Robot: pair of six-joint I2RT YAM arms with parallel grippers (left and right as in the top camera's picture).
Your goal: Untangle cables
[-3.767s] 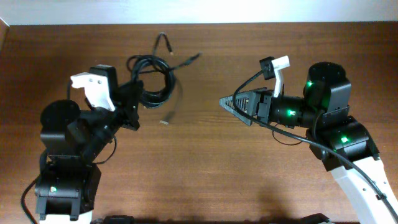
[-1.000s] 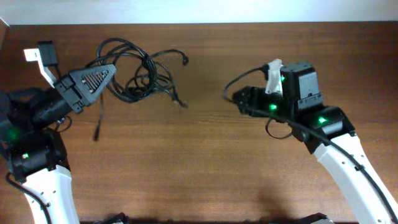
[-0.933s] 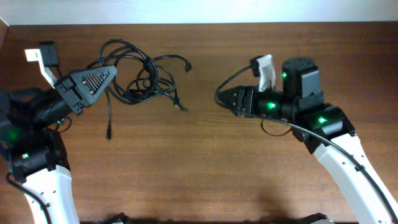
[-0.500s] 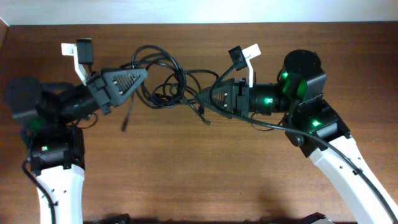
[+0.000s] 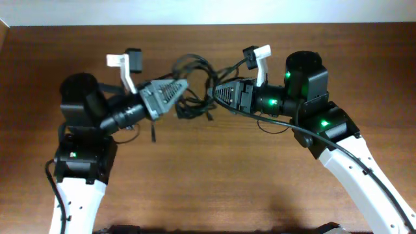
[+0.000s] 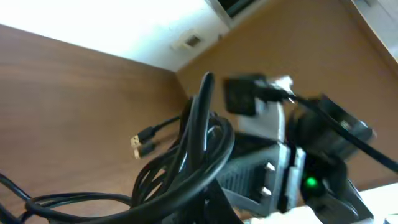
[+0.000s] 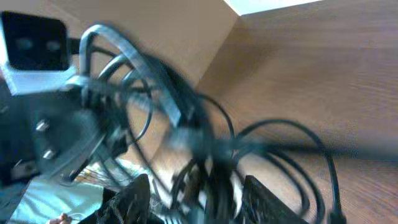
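Note:
The cables (image 5: 192, 63) are a tangle of thin black cords hanging above the table's middle. My left gripper (image 5: 184, 85) comes in from the left and is shut on the bundle; a loose end (image 5: 153, 133) dangles below it. In the left wrist view the cables (image 6: 186, 162) loop over my left gripper (image 6: 214, 208), with a small plug (image 6: 140, 142) behind them. My right gripper (image 5: 211, 95) points in from the right and meets the same bundle. In the blurred right wrist view the right gripper (image 7: 199, 202) stands open, its fingers on either side of the cables (image 7: 205, 146).
The brown wooden table (image 5: 214, 175) runs to a white wall (image 5: 208, 12) at the back. The two arms nearly meet nose to nose at the centre. The right arm's body with a green light (image 6: 308, 183) fills the left wrist view's right side.
My left gripper has carried the cable bundle right, toward the centre. My right gripper has swung left to the bundle and its jaws have narrowed around it.

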